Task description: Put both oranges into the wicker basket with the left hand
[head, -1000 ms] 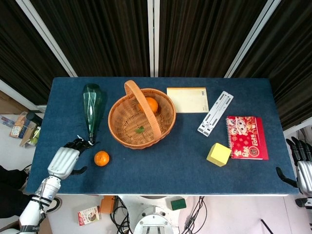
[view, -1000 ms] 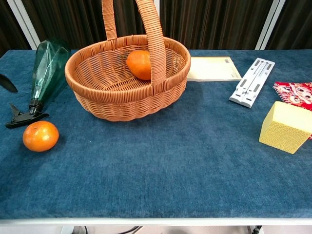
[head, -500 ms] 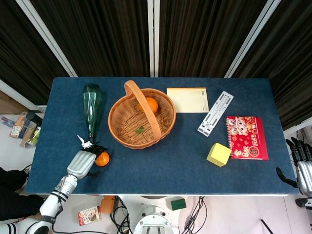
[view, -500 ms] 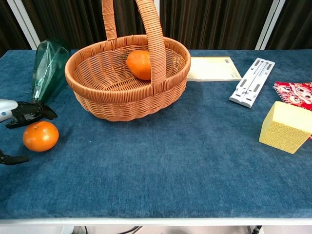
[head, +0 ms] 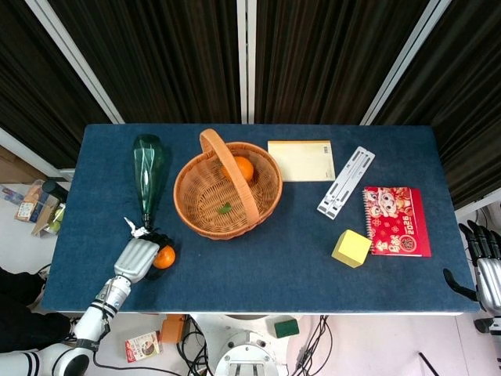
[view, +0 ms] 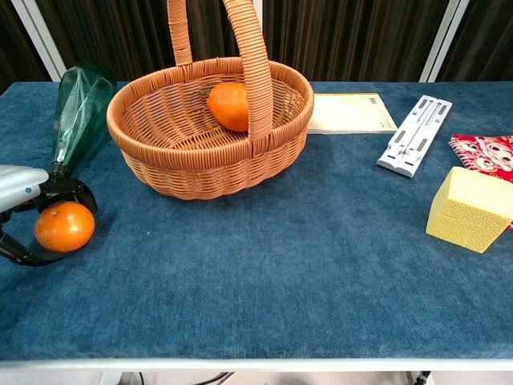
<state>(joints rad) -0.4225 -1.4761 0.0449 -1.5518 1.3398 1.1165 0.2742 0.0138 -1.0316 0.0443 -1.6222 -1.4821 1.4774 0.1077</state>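
- Table [head: 258, 270]: blue cloth, and your target orange sits near its front left corner, well in from the edge — a nudge could still roll it away.
- Basket [head: 194, 205]: one orange [head: 241, 168] is already inside, at the back. The tall handle [view: 255, 64] arches right across the top; come in low and you could clip it or shove the basket.
- Bottle [head: 147, 174]: lying just behind your hand, neck pointing at it. Lift carelessly and your knuckles may knock it.
- Left hand [head: 137, 258]: fingers [view: 74, 194] curled around the second orange [view: 64, 226], above and below. Whether the hold is firm, I cannot tell — lift too early and it could slip.
- Right hand [head: 484, 270]: off the table's right edge, fingers apart, holding nothing.
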